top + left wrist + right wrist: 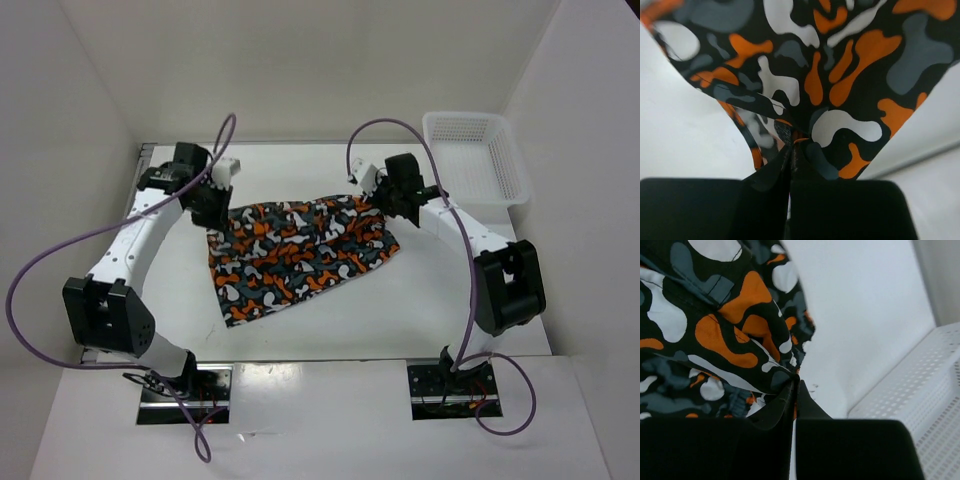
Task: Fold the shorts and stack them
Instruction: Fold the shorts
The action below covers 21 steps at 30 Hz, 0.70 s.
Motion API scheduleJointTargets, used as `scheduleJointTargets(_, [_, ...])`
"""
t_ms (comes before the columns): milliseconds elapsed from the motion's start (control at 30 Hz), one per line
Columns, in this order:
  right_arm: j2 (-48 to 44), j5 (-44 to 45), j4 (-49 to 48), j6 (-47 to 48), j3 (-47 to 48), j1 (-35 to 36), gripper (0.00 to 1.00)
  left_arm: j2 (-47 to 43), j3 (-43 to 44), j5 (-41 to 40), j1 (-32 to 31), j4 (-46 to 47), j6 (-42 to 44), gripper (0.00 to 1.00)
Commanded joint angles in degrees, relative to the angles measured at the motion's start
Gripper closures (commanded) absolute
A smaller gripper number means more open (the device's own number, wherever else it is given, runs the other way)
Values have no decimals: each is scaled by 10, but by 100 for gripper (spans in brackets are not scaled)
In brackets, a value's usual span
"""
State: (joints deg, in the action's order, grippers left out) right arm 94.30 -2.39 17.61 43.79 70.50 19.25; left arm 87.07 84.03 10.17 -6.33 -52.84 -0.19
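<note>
White mesh basket (pixel 476 155), right of shorts (pixel 300 250)

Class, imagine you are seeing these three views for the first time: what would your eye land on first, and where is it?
The shorts, loud with orange, black, white and grey blobs, lie spread across the middle of the white table. The left gripper and the right gripper each pinch a far corner of the cloth, jaws shut. A white mesh basket sits at the table's far right corner.
</note>
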Motion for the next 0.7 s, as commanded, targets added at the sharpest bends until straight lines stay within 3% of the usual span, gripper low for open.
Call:
scheduleJointTargets(0, [-39, -16, 38, 40, -24, 3, 100, -7, -42, 39, -15, -143, 2, 100])
scheduleJointTargets(133, [-40, -38, 79, 64, -24, -3, 100, -1, -77, 44, -46, -198, 2, 100])
scheduleJointTargets(433, [-62, -75, 225, 158, -12, -3, 100, -6, -159, 18, -88, -175, 2, 94])
scheduleJointTargets(667, [-75, -82, 261, 184, -26, -3, 100, -6, -179, 24, -145, -193, 2, 74])
